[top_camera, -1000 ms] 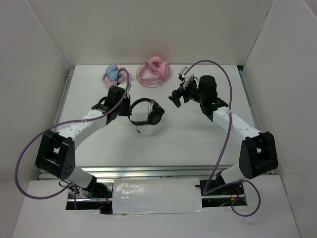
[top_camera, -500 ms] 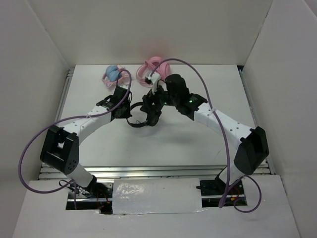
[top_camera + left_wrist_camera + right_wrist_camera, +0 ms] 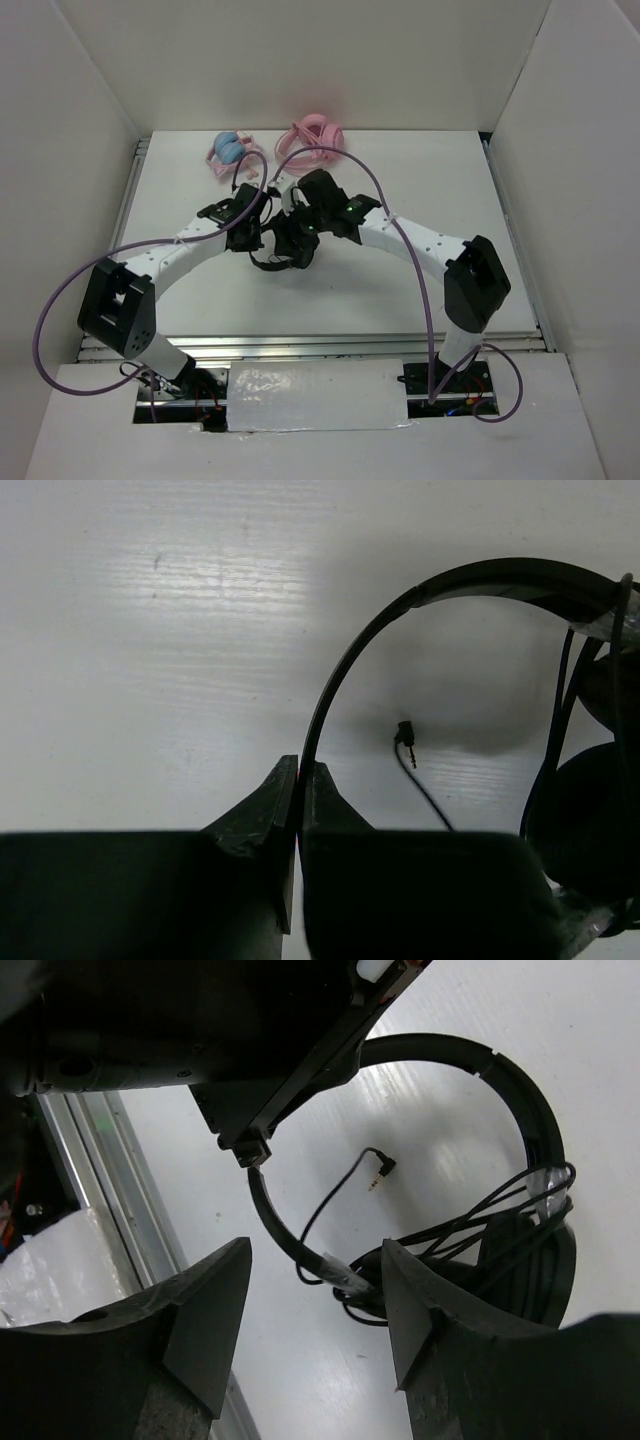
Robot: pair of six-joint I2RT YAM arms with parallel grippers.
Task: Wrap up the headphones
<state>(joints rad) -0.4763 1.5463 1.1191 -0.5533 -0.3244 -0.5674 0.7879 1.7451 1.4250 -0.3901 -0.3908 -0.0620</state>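
The black headphones hang in the air over mid-table, their thin headband arching up from my left gripper, which is shut on the band. In the left wrist view the earcups sit at the right and the cable's plug lies loose inside the arc. My right gripper hangs open just above the headphones. The band's lower end passes between its fingertips without touching them. Cable loops are bundled around the earcups. From above, the left gripper and right gripper stand close together.
All-pink headphones and pink headphones with blue earcups lie at the table's far edge. White walls enclose the table on three sides. A metal rail runs along the near edge, and the arms' purple cables arc overhead.
My right arm has swung left from the table's right side to hover over the headphones, its jaws narrowing. The left gripper, still holding the band, has shifted slightly nearer.
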